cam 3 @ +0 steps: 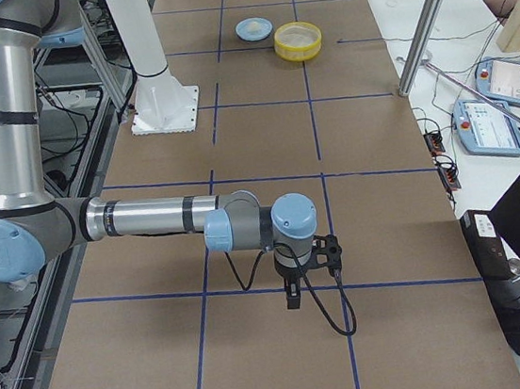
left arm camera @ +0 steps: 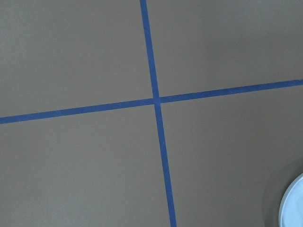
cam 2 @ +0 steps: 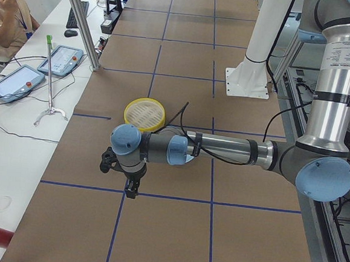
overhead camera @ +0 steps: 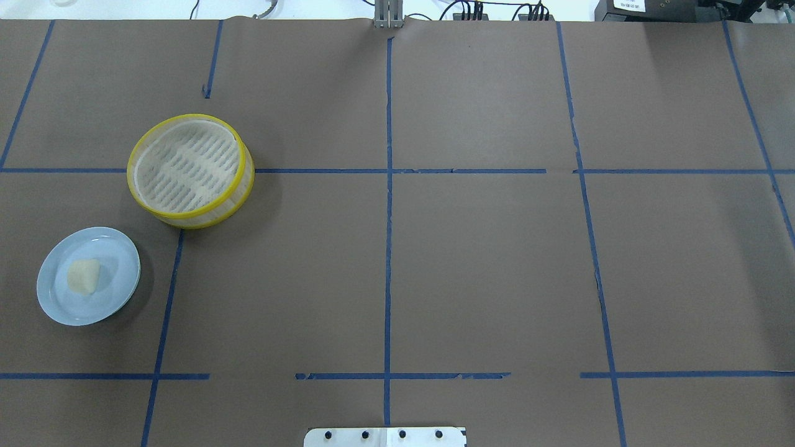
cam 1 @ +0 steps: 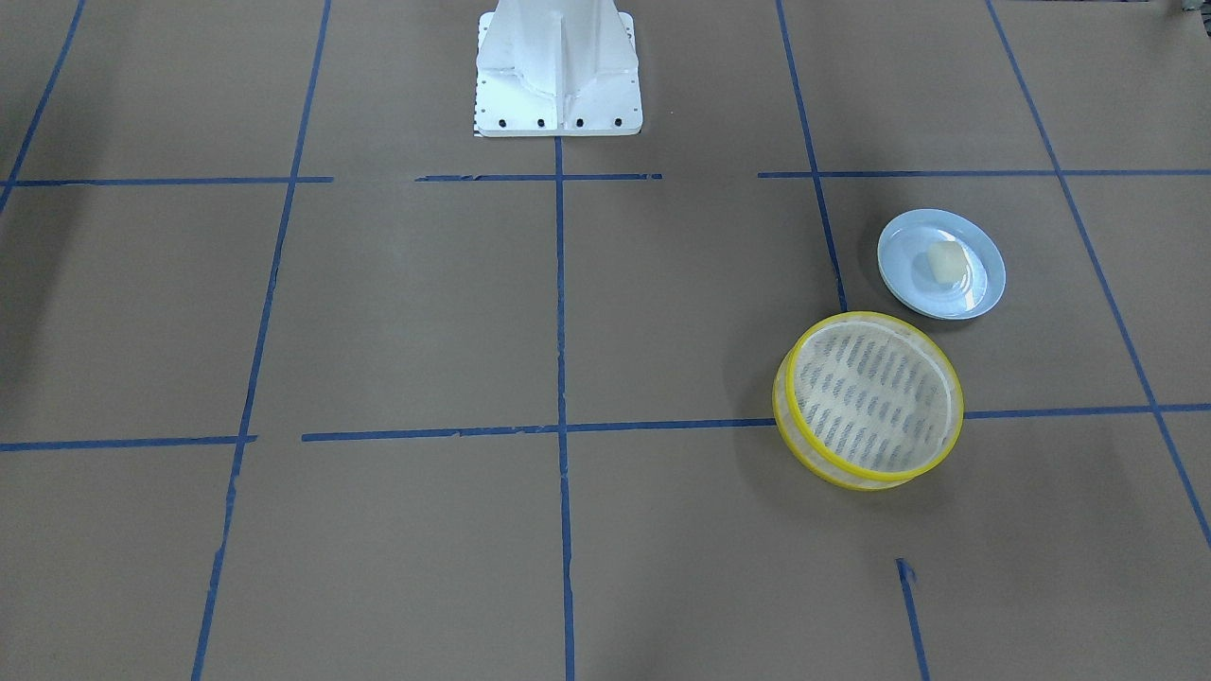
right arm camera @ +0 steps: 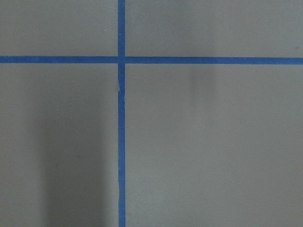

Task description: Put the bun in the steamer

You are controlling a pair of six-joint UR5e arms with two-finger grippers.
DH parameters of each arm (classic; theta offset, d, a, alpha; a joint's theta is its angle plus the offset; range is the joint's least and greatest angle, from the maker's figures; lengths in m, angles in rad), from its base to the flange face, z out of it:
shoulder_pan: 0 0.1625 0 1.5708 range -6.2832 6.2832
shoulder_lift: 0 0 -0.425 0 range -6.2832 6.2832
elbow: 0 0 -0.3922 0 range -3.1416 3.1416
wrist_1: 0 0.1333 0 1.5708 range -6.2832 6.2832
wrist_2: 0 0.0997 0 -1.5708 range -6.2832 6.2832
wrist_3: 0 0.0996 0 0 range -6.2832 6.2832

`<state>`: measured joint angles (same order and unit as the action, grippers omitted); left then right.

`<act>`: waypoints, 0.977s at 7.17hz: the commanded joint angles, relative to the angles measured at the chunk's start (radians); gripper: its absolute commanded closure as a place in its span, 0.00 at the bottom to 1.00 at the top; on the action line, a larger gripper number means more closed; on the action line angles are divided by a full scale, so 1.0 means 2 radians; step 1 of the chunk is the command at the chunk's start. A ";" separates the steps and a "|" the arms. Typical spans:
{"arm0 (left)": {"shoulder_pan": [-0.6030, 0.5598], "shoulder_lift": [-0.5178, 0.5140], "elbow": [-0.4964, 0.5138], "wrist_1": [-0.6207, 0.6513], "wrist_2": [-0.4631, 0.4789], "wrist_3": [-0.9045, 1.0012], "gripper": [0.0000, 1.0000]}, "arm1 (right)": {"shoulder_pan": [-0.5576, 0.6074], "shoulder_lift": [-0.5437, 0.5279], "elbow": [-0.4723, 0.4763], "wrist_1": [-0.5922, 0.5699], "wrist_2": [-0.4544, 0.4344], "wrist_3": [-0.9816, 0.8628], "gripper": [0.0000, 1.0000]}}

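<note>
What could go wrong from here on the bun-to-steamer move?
1. The bun is small and smooth, lying on a glossy plate. A pinch may squash it, slide it, or drag the plate.
2. The steamer stands close beside the plate with a raised rim. A low carry could clip the rim and shove it.
3. The left gripper shows only in a side view, so whether it is open is unclear. Check before descending.

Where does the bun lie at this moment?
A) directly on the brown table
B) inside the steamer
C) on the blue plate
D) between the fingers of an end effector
C: the bun rests on the pale blue plate, and the steamer beside it holds nothing.
</note>
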<state>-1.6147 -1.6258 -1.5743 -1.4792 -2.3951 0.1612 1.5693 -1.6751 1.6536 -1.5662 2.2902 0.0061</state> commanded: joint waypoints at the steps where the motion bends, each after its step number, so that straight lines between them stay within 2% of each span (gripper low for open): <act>1: -0.019 -0.008 -0.033 0.025 -0.002 0.003 0.00 | 0.000 0.000 0.000 0.000 0.000 0.000 0.00; 4: -0.019 -0.012 -0.044 0.033 0.006 0.006 0.00 | 0.000 0.000 0.000 0.000 0.000 0.000 0.00; 6: -0.017 0.014 -0.057 0.001 -0.004 0.009 0.00 | 0.000 0.000 0.000 0.000 0.000 0.000 0.00; 7: -0.004 0.019 -0.054 -0.058 -0.039 0.002 0.00 | 0.000 0.000 0.000 0.000 0.000 0.000 0.00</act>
<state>-1.6438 -1.6100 -1.6797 -1.4939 -2.4160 0.1751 1.5693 -1.6751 1.6536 -1.5662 2.2902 0.0061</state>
